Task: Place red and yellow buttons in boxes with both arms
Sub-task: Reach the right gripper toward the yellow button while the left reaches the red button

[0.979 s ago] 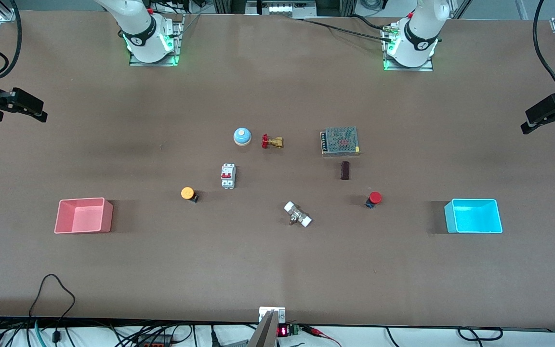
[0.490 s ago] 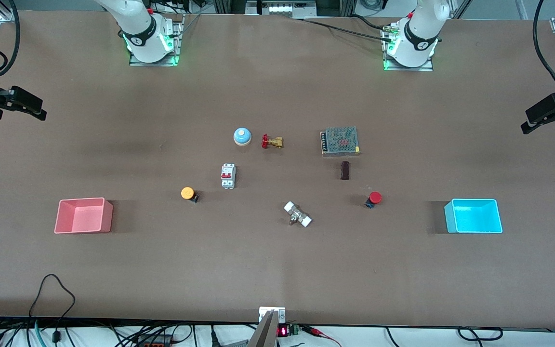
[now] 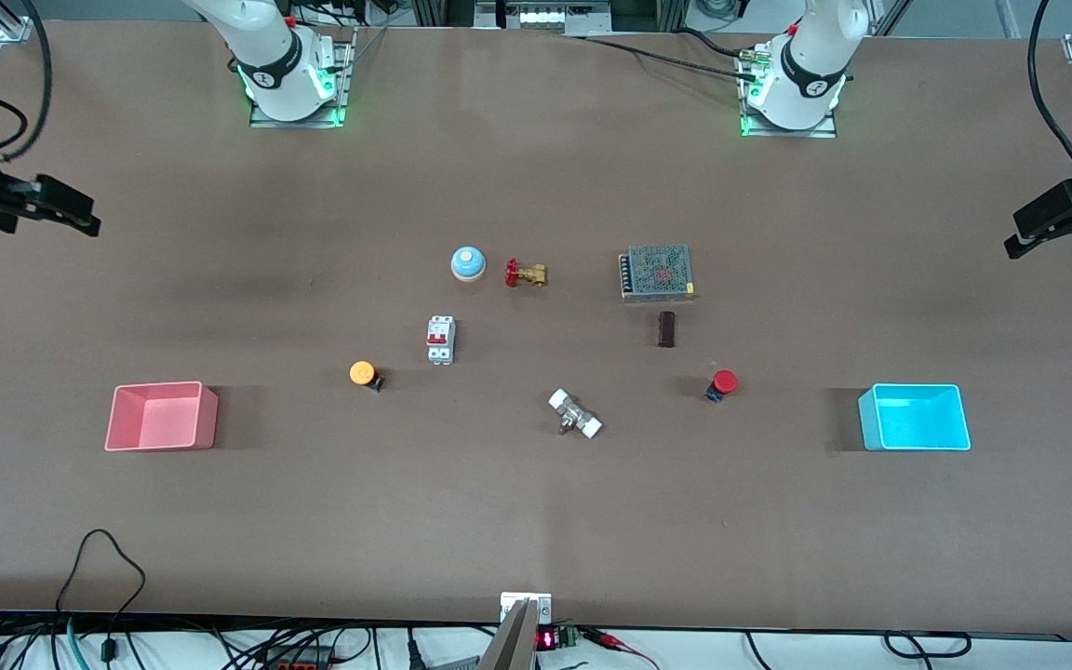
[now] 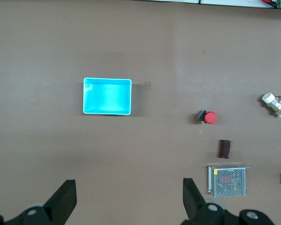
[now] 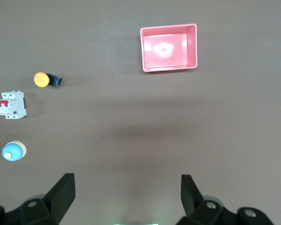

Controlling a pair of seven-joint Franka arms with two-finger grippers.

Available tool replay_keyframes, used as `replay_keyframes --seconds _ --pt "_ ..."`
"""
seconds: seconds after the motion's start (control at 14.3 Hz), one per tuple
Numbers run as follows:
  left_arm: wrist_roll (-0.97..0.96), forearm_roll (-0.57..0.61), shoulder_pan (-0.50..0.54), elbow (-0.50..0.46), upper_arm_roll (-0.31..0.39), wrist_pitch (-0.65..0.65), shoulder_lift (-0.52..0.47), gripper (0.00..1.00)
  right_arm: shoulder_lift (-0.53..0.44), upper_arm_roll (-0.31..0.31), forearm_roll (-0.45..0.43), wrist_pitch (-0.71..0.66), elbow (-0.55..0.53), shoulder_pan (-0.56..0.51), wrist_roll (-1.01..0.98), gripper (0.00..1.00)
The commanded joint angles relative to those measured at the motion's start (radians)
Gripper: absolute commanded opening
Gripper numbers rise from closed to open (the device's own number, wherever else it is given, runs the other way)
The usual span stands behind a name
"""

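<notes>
Each button lies toward its own arm's end of the counter [image 3: 536, 521]: the yellow button [image 3: 362, 373] between the middle clutter and the pink box [image 3: 161, 417], the red button [image 3: 724, 381] between the clutter and the blue box [image 3: 914, 417]. The right hand [image 3: 80, 219] hangs over its end of the counter with its fingers wide apart; the left hand [image 3: 1020, 240] likewise over its own end.

A plain brown table [image 3: 536, 521] spread beneath my grippers under even light, with black cables [image 3: 99, 568] trailing along its edge nearest the front camera.

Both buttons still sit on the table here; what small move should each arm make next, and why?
Probably each arm should swing in over its nearer button. The left tool and right tool hang open and empty at the table ends, the red button lies toward the cyan box, and the yellow button toward the pink box.
</notes>
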Motion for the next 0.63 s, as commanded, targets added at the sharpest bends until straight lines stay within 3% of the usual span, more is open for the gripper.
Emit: replay_keyframes --seconds 0.0,0.21,0.56 --pt "0.008 -0.016 -0.015 0.04 -0.001 -0.012 0.004 1.0 0.056 0.004 0.003 0.021 0.013 0.011 0.011 1.0" --pt "-0.04 -0.051 -0.018 0.04 -0.002 -0.012 0.022 1.0 0.122 0.004 0.036 0.112 0.016 0.026 0.006 1.0" --pt "-0.166 -0.071 -0.042 0.04 -0.025 -0.009 0.076 1.0 0.262 0.004 0.047 0.26 0.016 0.141 0.064 1.0"
